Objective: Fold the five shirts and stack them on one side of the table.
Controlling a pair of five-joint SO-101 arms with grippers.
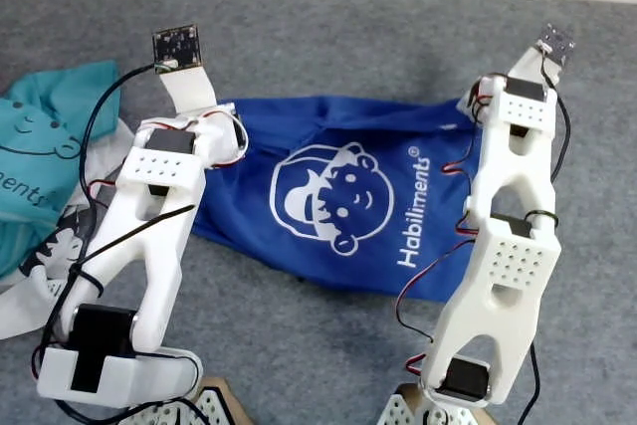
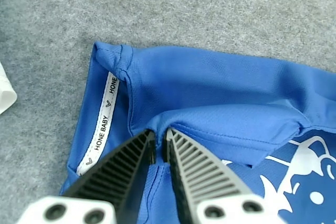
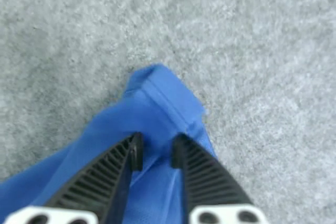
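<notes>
Grey felt (image 1: 348,37) over the whole table, nappy and matte. Across the middle of it, between the two white arms, a blue shirt (image 1: 299,126): fine-knit, slightly sheeny cloth, spread mostly flat with soft creases, printed in white with a round cartoon face (image 1: 333,196) and a line of lettering beside it. At the collar end, stitched seams and a narrow white label strip (image 2: 100,124) sewn along the inside edge. Left gripper (image 2: 159,142), black ribbed fingers (image 2: 121,171) on white mounts, clenched on a fold of the blue shirt just by the collar, tips almost touching through the cloth. Right gripper (image 3: 156,148), of the same ribbed make, closing on a thicker bunch at the opposite corner, hemmed edge puckered into a peak just past the tips. Beside the left arm, at the table's edge, a teal shirt (image 1: 50,146) with white print, crumpled, overlapping a white shirt (image 1: 30,291) with dark print.
</notes>
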